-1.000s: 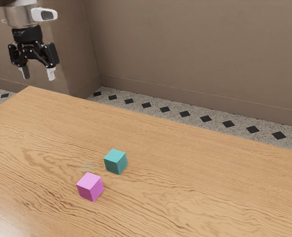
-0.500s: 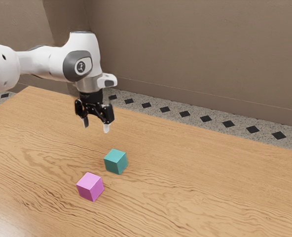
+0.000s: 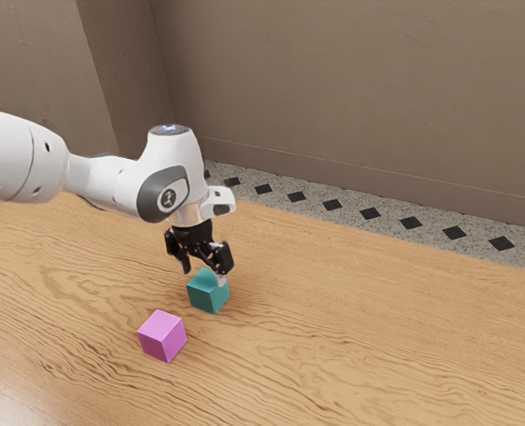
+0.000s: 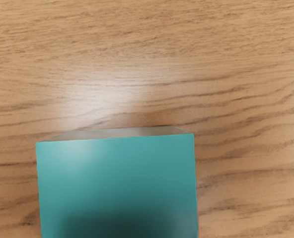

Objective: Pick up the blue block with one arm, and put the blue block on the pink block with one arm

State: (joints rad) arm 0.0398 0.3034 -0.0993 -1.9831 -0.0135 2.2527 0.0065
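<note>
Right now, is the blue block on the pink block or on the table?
On the table. The blue block sits flat on it, apart from the pink block.

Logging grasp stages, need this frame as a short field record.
arm: black two-finger gripper low over the blue-green cube block
jaws: apart, at the block's top
blue-green cube block: resting on the wooden table, not lifted
pink cube block: on the table, apart from the blue-green one, nearer the exterior camera
stacked: not yet
</note>
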